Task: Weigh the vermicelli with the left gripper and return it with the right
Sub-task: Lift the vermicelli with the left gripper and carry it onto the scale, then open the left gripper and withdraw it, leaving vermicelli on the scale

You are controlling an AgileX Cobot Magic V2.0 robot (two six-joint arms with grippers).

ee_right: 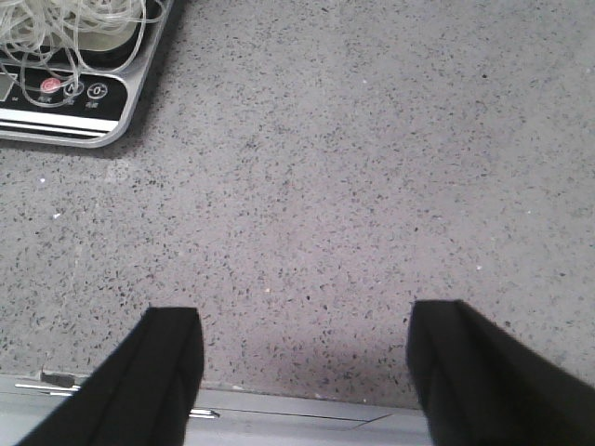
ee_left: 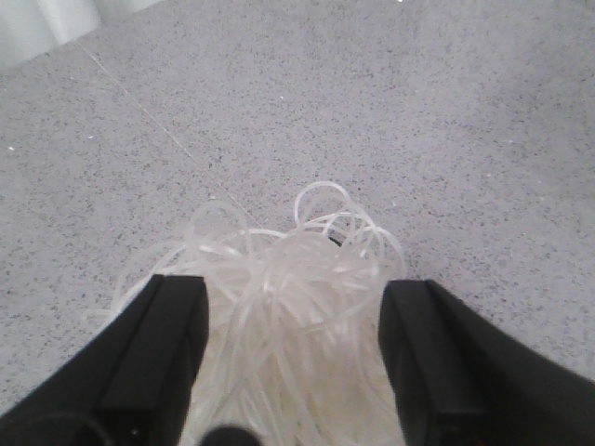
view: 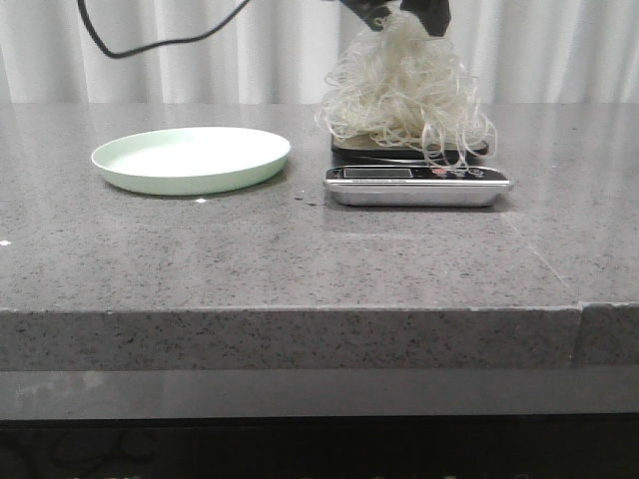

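Note:
The vermicelli (view: 404,95), a fluffy mound of thin, curly white strands, rests on the silver and black scale (view: 417,185) right of centre. Some strands hang over the scale's buttons. My left gripper (view: 404,15) is right above the mound at the top edge of the front view. In the left wrist view its black fingers (ee_left: 163,353) stand wide apart, with the top of the vermicelli (ee_left: 297,307) between them. The pale green plate (view: 190,180) sits empty to the left. My right gripper (ee_right: 305,372) is open and empty over bare table. The scale (ee_right: 65,102) and vermicelli (ee_right: 74,23) show in a corner of its view.
The grey speckled table (view: 300,259) has its front edge (view: 300,309) near the camera. A black cable (view: 130,45) hangs at the back left before white curtains. The right wrist view shows the table's edge strip (ee_right: 307,423) below the fingers.

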